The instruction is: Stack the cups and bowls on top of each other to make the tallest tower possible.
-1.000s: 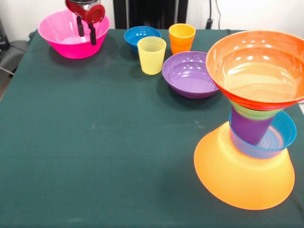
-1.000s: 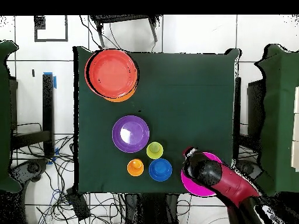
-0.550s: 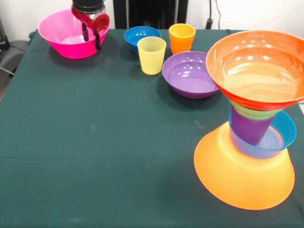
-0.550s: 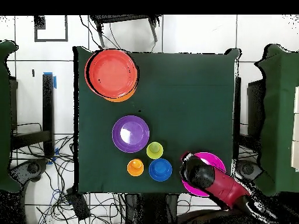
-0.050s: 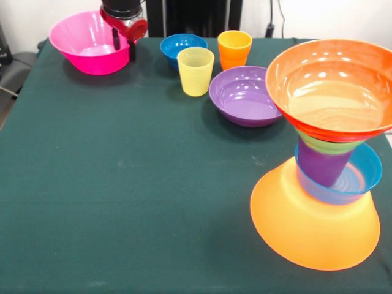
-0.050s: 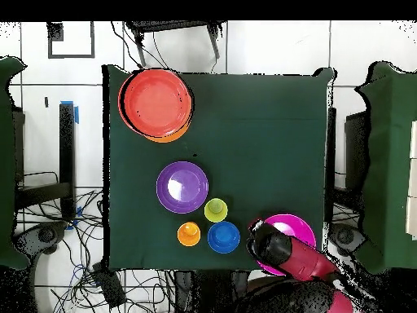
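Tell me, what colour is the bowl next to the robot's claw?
Pink bowl, clearest in the front view.

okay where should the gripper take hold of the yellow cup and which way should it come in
Probably the rim of the yellow cup, coming straight down from above. It stands upright with its mouth open, so one finger could go inside and one outside the thin wall. The dark blue bowl and orange cup stand close behind it, so a side approach looks crowded.

One camera looks across the table (image 5: 122, 184) from its edge, another straight down; only the second covers the whole tabletop.
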You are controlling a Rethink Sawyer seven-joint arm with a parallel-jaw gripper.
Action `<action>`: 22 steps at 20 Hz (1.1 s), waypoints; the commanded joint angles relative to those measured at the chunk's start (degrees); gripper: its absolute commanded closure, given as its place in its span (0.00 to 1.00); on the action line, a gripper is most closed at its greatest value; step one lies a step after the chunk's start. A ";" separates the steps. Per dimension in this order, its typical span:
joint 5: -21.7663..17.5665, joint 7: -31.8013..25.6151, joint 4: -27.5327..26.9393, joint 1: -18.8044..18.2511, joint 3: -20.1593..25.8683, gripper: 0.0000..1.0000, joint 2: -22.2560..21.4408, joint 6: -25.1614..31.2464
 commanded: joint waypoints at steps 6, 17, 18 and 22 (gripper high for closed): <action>1.29 9.08 -4.10 -0.70 3.25 0.00 5.30 -7.33; -1.08 -1.34 -11.09 9.20 -2.03 1.00 -11.84 14.51; -1.83 -2.35 -12.24 10.56 -2.88 1.00 -13.34 16.37; -4.38 -6.60 -14.95 12.79 -2.52 1.00 -19.18 23.28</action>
